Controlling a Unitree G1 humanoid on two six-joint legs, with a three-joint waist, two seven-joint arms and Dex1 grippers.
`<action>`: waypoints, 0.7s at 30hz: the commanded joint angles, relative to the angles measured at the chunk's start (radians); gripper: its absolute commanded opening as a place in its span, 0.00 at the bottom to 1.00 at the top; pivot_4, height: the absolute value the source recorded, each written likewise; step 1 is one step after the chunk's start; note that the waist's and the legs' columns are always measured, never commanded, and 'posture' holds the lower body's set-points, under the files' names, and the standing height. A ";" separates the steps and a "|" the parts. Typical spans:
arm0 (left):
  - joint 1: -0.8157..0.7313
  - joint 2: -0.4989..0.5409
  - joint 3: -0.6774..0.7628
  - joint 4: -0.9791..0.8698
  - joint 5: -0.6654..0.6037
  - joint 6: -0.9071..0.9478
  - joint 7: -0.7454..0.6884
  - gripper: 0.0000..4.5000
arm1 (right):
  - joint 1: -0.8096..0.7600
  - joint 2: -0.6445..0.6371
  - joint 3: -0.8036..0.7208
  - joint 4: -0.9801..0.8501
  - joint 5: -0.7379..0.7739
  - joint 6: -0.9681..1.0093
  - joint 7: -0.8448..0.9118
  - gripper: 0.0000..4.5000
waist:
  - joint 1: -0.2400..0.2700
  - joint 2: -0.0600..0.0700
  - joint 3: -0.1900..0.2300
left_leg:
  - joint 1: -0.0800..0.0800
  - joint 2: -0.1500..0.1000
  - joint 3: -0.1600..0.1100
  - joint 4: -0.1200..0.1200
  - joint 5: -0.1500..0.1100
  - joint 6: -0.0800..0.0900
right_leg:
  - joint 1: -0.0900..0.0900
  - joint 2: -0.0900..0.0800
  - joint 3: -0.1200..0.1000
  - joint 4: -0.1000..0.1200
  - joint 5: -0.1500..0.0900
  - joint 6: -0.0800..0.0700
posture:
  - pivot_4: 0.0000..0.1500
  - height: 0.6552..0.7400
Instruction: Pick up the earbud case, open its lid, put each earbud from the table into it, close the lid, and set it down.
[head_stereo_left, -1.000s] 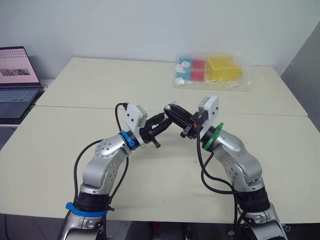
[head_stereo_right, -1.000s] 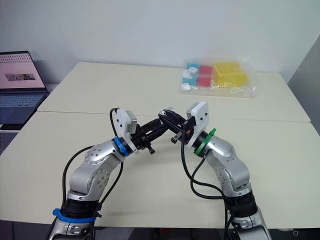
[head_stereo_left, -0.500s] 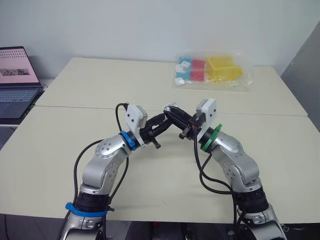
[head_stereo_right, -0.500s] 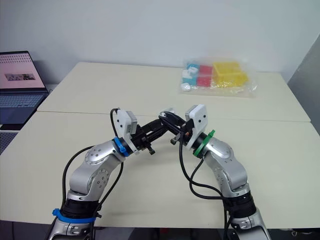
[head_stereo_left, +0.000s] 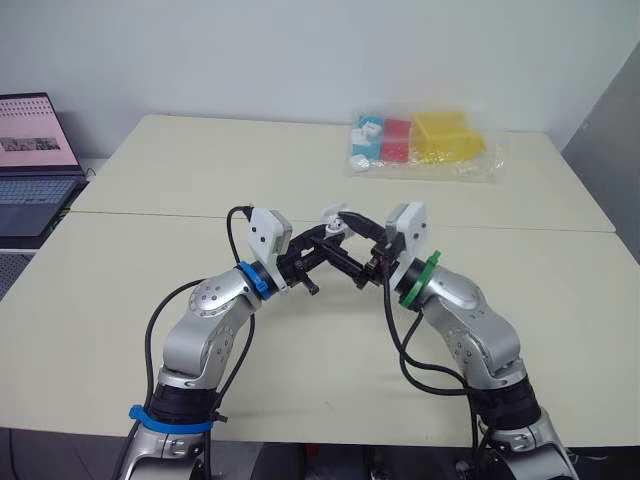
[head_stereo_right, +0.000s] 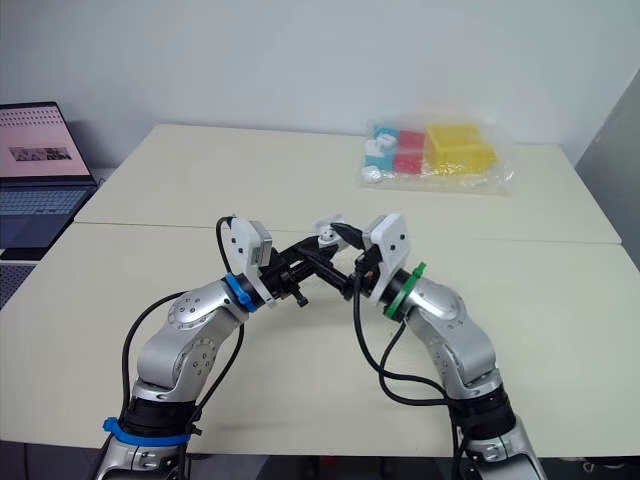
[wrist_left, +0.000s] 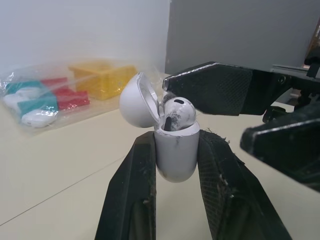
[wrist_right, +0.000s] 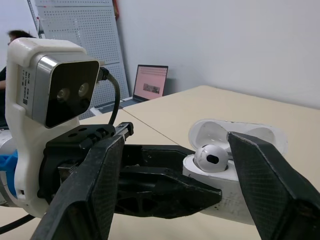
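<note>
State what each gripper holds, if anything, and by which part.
The left gripper clamps the earbud case by the sides of its lower body, lid open. The right gripper is open, holding nothing.

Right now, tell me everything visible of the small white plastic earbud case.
Glossy white and rounded, the earbud case stands upright above the beige table, clamped at its sides by the left gripper. Its hinged lid is tipped open, and one white earbud with dark scuffs sits in its top. The open right gripper straddles it; whether it touches, I cannot tell.
</note>
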 joint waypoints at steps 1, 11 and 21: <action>-0.010 0.002 0.007 -0.042 -0.010 -0.026 -0.012 0.18 | -0.004 -0.023 -0.032 -0.095 0.042 0.035 0.004 0.78 | 0.000 0.000 0.000 | 0.000 0.000 0.000 0.000 0.000 0.000 | 0.000 0.000 0.000 0.000 0.000 0.000 | 1.00 0.99; -0.007 0.029 -0.028 -0.037 -0.009 -0.041 -0.099 0.18 | -0.106 -0.295 -0.250 -0.249 0.313 0.318 0.066 0.78 | 0.000 0.000 0.000 | 0.000 0.000 0.000 0.000 0.000 0.000 | 0.000 -0.001 0.000 0.000 0.000 0.000 | 1.00 0.99; -0.003 0.067 -0.120 -0.065 -0.033 -0.032 -0.259 0.18 | -0.310 -0.589 -0.049 0.156 0.027 0.152 0.371 0.08 | -0.001 0.001 0.001 | -0.001 0.000 0.004 -0.002 0.000 0.001 | -0.003 0.001 0.002 -0.001 -0.001 -0.002 | 1.00 0.99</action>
